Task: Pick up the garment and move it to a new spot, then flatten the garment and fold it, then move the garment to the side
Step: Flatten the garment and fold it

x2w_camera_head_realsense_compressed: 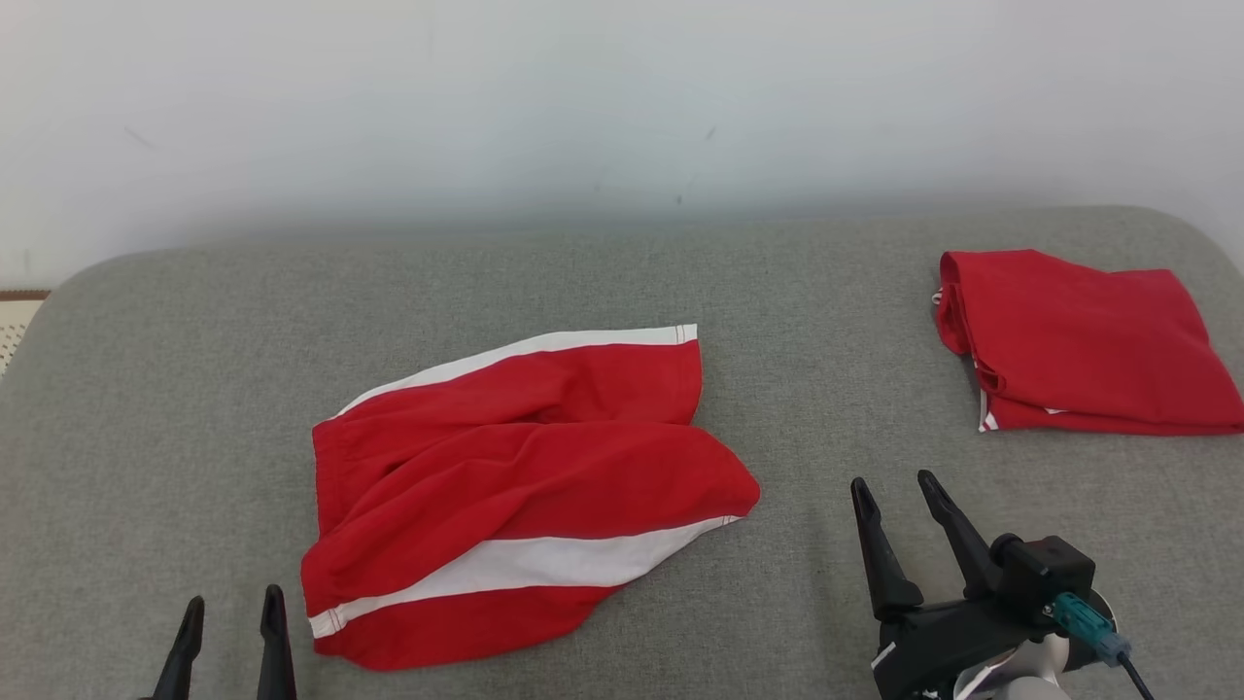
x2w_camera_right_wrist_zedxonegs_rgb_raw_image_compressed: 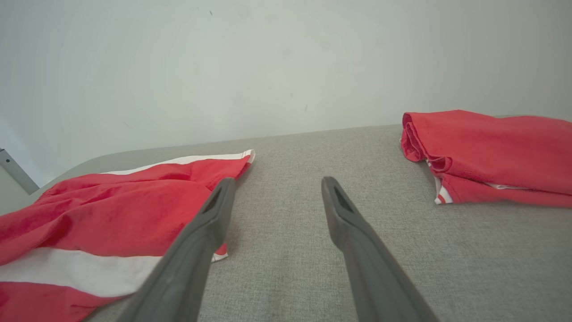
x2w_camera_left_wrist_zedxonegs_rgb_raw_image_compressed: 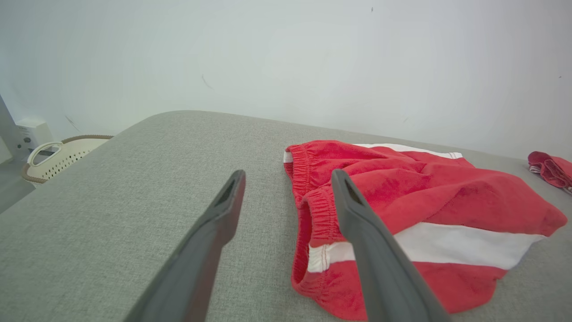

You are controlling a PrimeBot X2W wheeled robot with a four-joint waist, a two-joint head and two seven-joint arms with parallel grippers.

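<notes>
Red with white stripes, lying rumpled: the shorts [x2w_camera_head_realsense_compressed: 525, 486], not yet flattened.
Sitting at lower centre of the head view on the grey cushion [x2w_camera_head_realsense_compressed: 583, 272], probably at the new spot already, with flattening, folding and moving aside all remaining. Pointing waistband left and leg hems right, long axis running left to right, tilting slightly upward. Flanking at lower left and lower right: left gripper [x2w_camera_head_realsense_compressed: 234, 597] and right gripper [x2w_camera_head_realsense_compressed: 890, 480], both standing wide open, holding nothing. Resting at upper right: a folded red garment [x2w_camera_head_realsense_compressed: 1079, 340].
</notes>
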